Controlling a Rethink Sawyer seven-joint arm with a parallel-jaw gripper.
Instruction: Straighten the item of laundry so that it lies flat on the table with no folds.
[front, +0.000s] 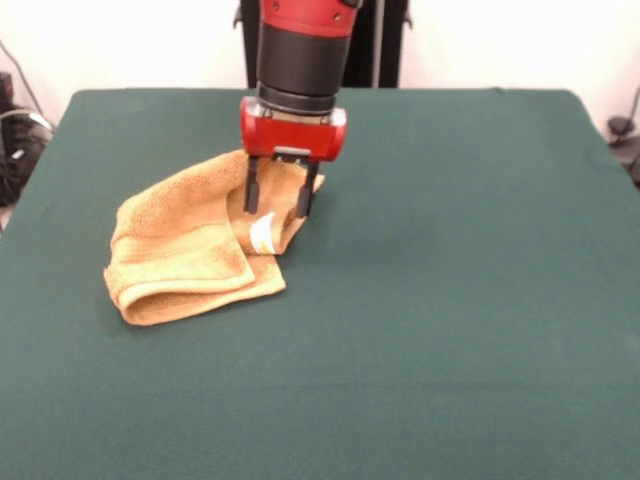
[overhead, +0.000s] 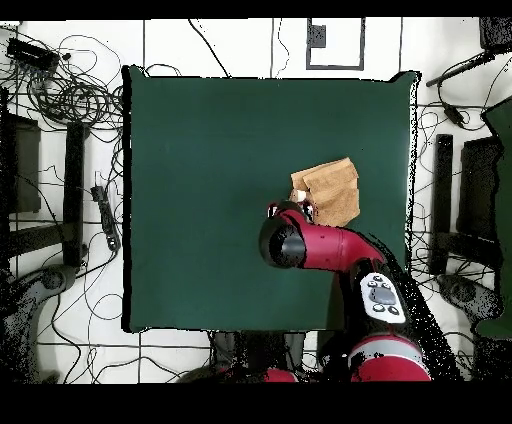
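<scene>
The item of laundry (front: 185, 245) is an orange-tan towel lying folded over itself in layers on the left half of the green table (front: 450, 300). A white label (front: 262, 235) shows at its right end. My gripper (front: 277, 208) stands upright over that right end, open, with its two fingers (front: 252, 192) down on either side of a raised fold. In the overhead view the towel (overhead: 330, 188) lies near the table's (overhead: 200, 180) right side, and the arm's wrist (overhead: 288, 240) covers the gripper.
Cables and stands (overhead: 70, 100) lie on the floor around the table. The arm (overhead: 345, 255) reaches in over the table's lower right edge.
</scene>
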